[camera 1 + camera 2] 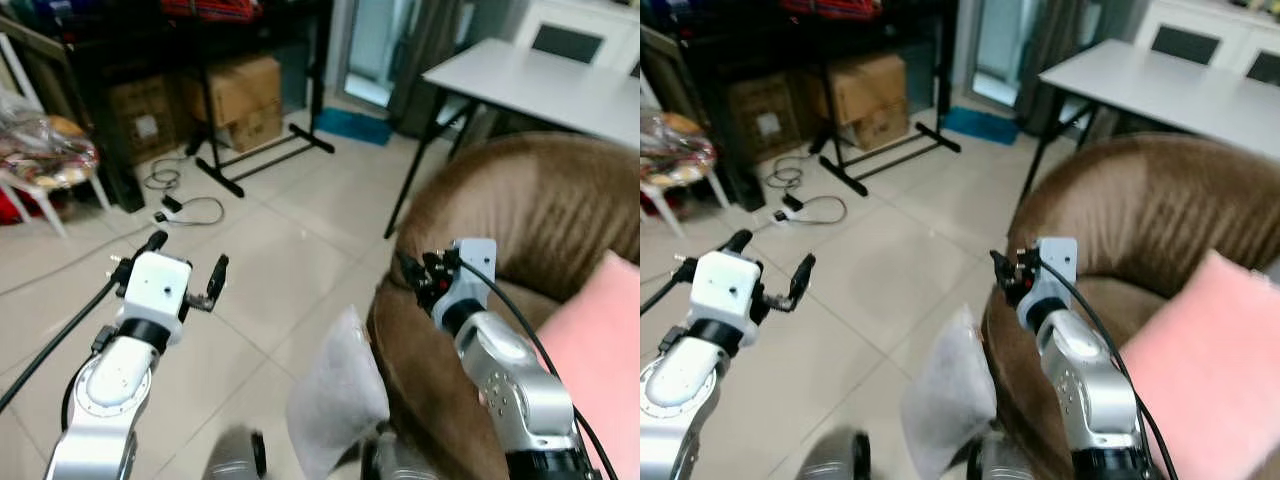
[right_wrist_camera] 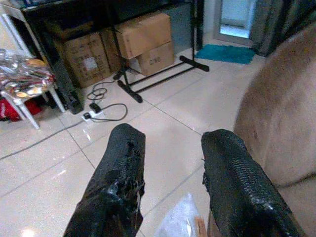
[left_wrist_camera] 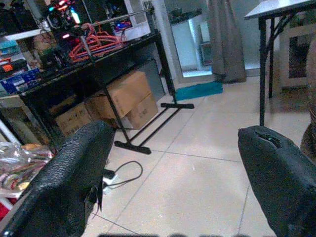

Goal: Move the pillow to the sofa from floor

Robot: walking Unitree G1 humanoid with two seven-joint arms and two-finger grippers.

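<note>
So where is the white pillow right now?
The white pillow stands on the tiled floor, leaning against the brown sofa arm, low between both arms in the eye views.

Pale glossy floor tiles. Black rack along far wall, cardboard boxes beneath. Cables trail on floor. White bench at right; teal mat by doorway.

Silver arms, white wrist blocks, black cables, textured black-fingered left claw and right claw.
</note>
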